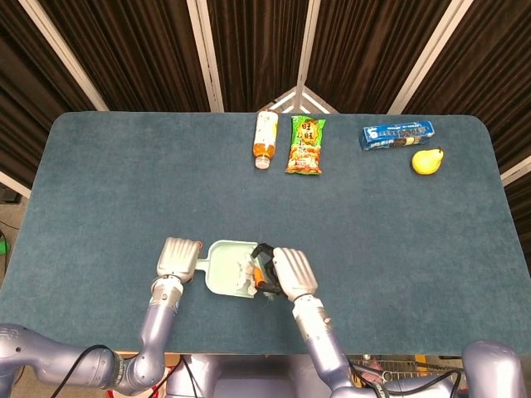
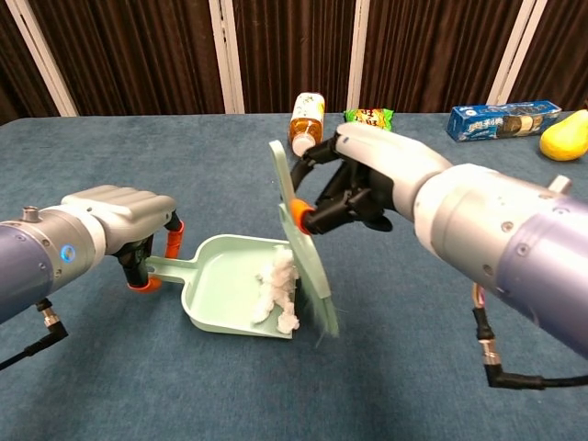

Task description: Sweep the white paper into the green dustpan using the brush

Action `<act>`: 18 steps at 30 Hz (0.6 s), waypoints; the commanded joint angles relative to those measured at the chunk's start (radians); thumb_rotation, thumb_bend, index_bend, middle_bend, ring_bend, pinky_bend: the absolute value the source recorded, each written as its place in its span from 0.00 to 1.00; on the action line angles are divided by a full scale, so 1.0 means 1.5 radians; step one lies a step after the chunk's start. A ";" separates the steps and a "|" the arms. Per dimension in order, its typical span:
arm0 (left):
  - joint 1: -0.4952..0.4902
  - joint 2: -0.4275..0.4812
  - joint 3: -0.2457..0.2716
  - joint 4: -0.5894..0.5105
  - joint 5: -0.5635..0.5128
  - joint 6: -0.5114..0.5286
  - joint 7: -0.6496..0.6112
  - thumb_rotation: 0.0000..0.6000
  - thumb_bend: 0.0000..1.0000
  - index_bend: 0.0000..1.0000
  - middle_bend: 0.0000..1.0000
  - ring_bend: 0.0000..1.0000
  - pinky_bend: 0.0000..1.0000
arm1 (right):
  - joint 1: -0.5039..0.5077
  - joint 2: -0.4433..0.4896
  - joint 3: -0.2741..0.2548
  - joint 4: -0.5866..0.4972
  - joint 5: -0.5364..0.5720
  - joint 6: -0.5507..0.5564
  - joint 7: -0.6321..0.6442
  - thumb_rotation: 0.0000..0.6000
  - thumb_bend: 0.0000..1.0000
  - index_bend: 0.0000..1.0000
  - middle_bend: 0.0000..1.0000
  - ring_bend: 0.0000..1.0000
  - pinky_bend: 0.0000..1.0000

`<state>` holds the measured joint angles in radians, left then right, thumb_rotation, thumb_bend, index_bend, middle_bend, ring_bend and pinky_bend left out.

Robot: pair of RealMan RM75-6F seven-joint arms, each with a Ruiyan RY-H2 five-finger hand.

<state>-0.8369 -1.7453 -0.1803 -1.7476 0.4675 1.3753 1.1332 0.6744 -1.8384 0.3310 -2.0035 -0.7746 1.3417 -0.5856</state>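
Blue-carpeted table [image 1: 116, 182] before dark brown curtains [image 1: 257, 50]

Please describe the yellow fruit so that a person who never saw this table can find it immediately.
Look at the far edge of the blue table, near the dark curtains, and follow it to the right corner. There a blue biscuit box lies, and the pear sits just beside it, a little nearer to the robot. It is the only yellow, rounded thing on the table; its neighbours are all packets or a bottle.

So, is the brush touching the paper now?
Touching. In the chest view the brush bristles press against the paper, which sits at the dustpan mouth, no gap between them.
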 commanded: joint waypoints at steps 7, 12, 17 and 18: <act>-0.007 -0.006 -0.003 -0.001 -0.004 0.006 0.002 1.00 0.57 0.66 1.00 1.00 1.00 | 0.020 0.009 0.050 -0.063 0.022 0.017 -0.006 1.00 0.54 0.95 0.93 0.98 0.91; -0.008 -0.003 -0.003 -0.007 -0.005 0.010 0.002 1.00 0.57 0.66 1.00 1.00 1.00 | 0.021 0.041 0.057 -0.047 0.009 0.027 -0.020 1.00 0.54 0.95 0.93 0.98 0.91; -0.009 -0.001 -0.002 -0.011 -0.007 0.014 0.002 1.00 0.57 0.66 1.00 1.00 1.00 | 0.003 0.084 0.028 -0.033 -0.010 0.033 -0.019 1.00 0.54 0.95 0.93 0.98 0.91; -0.009 -0.002 -0.002 -0.011 -0.008 0.015 0.002 1.00 0.57 0.67 1.00 1.00 1.00 | -0.003 0.089 0.018 -0.033 -0.013 0.034 -0.016 1.00 0.54 0.95 0.93 0.98 0.91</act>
<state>-0.8503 -1.7476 -0.1839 -1.7637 0.4565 1.3967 1.1360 0.6859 -1.7206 0.3824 -2.0593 -0.7819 1.3883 -0.6140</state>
